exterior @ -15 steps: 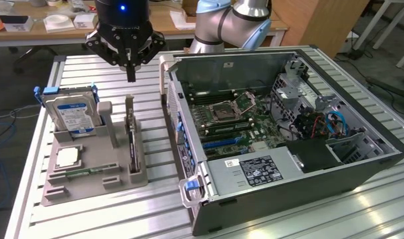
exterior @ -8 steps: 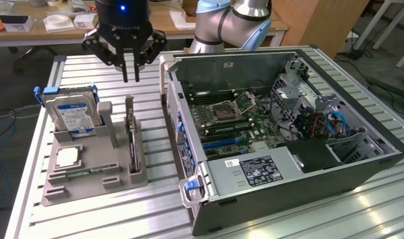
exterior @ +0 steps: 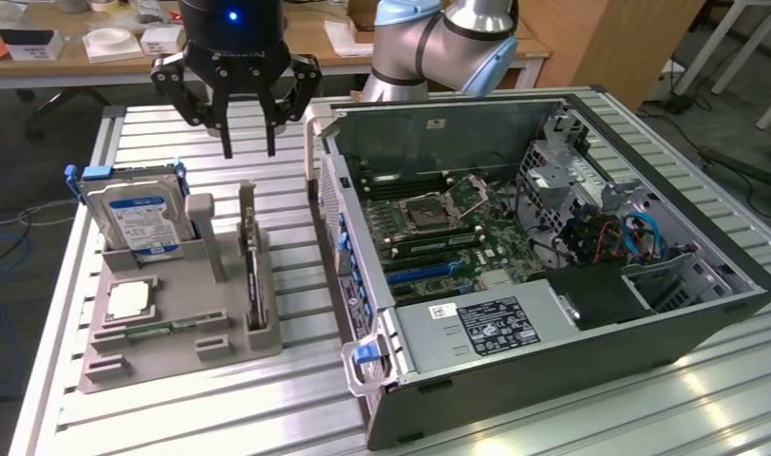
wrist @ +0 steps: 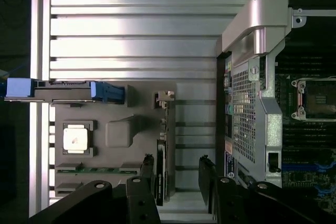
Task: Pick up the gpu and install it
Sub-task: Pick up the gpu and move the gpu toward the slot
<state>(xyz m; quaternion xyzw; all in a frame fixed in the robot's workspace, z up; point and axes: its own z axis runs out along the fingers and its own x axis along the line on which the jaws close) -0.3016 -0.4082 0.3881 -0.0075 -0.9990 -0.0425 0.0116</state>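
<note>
The claw (exterior: 249, 150) is seen upper left in the exterior view, fingers apart and empty. The gpu (exterior: 250, 256) is stood on edge directly below it in frame. The hard drive (exterior: 139, 223) label cannot be read.

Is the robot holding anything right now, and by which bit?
Nothing is held. The gripper hangs above the tray, jaws open and empty; the gpu stands on edge in its tray slot.

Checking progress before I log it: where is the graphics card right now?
On the exterior view's left, the graphics card stands on edge in the grey holder, between the hard drive and the computer case.
</note>
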